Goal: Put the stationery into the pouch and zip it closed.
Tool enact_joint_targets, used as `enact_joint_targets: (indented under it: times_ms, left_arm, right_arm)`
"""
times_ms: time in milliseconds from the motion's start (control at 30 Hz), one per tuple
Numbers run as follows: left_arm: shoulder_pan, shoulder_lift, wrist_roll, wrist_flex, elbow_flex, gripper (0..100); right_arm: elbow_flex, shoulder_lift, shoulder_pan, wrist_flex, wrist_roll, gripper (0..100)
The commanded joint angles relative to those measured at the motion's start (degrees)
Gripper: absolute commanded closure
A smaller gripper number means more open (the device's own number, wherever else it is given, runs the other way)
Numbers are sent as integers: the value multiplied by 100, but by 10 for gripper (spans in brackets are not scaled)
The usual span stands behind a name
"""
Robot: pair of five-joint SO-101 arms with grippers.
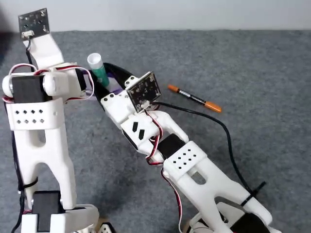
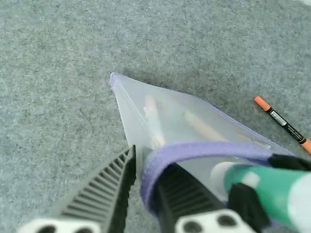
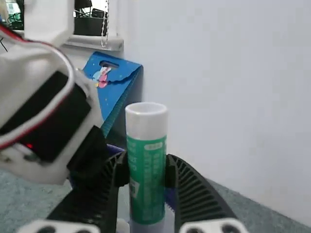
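Your left gripper (image 2: 146,165) was pinched on the purple rim of the pouch (image 2: 165,111), lifting that lip, I'd judge, so the mouth gaped for loading. Your right gripper (image 3: 146,161) clamped the glue stick (image 3: 146,189) upright, its base just at that opening. The orange pen (image 1: 194,98) lay on the grey table (image 1: 262,58), well apart from the pouch. The right arm stretched diagonally forward; the left folded over, wrist turned down to the pouch.

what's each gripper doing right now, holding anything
left gripper: jaws closed on the purple rim of the pouch.
right gripper: jaws closed on the glue stick.
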Motion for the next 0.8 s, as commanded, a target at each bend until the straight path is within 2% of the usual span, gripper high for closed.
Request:
enact_joint_targets:
  times_ms: [0,67,467,600,767]
  left_arm:
    - [9,-70,62,97,-321,988]
    - [9,-62,62,97,-321,988]
    - [18,-53,62,97,-312,988]
    - [9,-53,62,97,-312,988]
    - [9,-53,62,105,-198,988]
  right_arm:
    - [-316,-92,75,295,-62,861]
    - [-440,-224,66,567,-79,831]
    - [-1081,-1147,171,2299,-88,902]
    - [-1327,-1288,875,2870,-273,991]
    - [-1802,-971,1903,4374,-466,981]
